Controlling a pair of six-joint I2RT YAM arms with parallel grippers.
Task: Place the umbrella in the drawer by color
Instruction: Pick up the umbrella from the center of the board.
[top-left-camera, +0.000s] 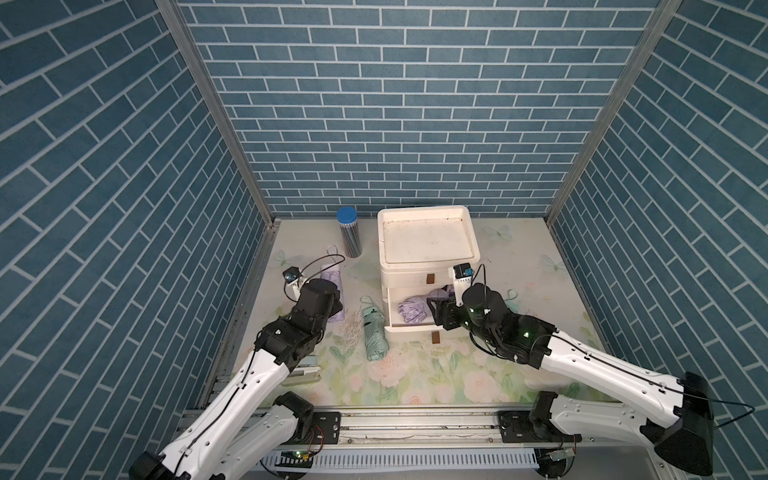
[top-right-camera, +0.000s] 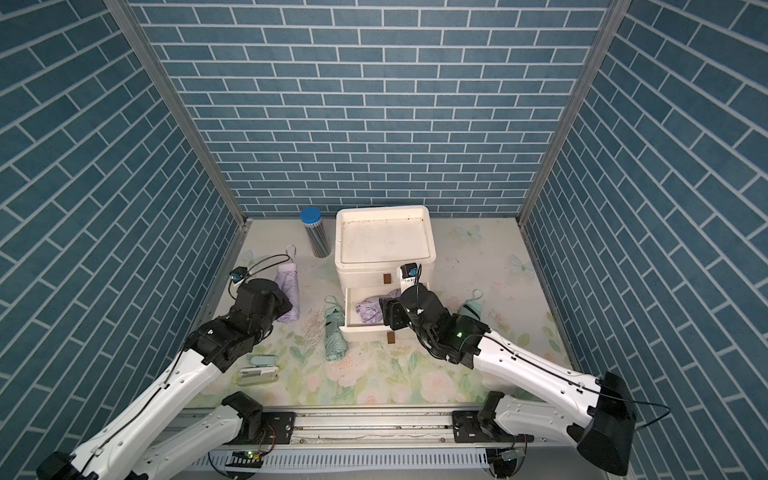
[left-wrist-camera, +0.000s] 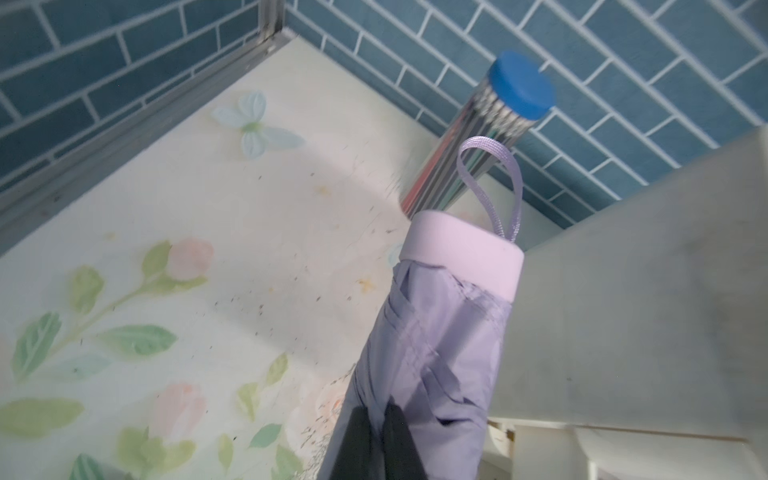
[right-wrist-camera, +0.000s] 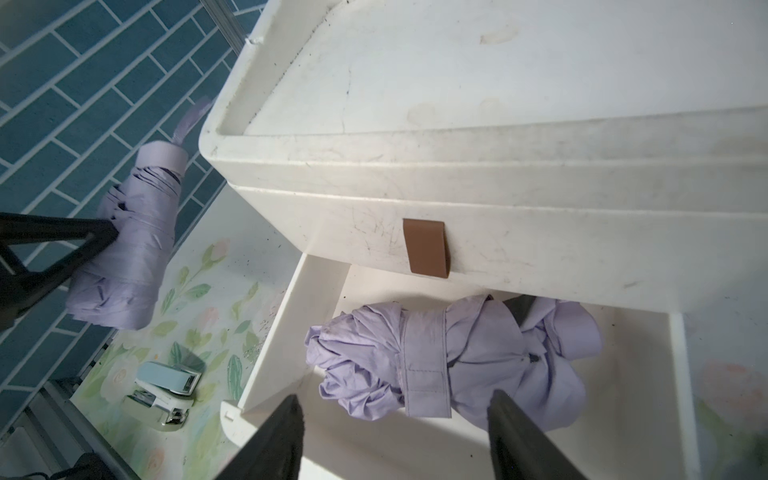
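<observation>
My left gripper (left-wrist-camera: 380, 419) is shut on the folded fabric of a purple umbrella (left-wrist-camera: 436, 345), which points its pale handle cap and strap loop toward the back wall. That umbrella (top-left-camera: 332, 276) shows in both top views, left of the white drawer unit (top-left-camera: 428, 245). The lower drawer (top-left-camera: 409, 331) is pulled out and a second purple umbrella (right-wrist-camera: 449, 357) lies crumpled inside. My right gripper (right-wrist-camera: 395, 397) hangs open just above that drawer's front, holding nothing. The upper drawer is shut, with a brown tab (right-wrist-camera: 427, 252). A green umbrella (top-left-camera: 374, 332) lies on the mat left of the open drawer.
A clear pencil tube with a blue lid (top-left-camera: 349, 237) stands behind the held umbrella. A stapler (top-right-camera: 259, 370) lies near the left arm. Another green umbrella (top-right-camera: 471, 309) lies right of the unit, partly behind the right arm. Brick-patterned walls close three sides.
</observation>
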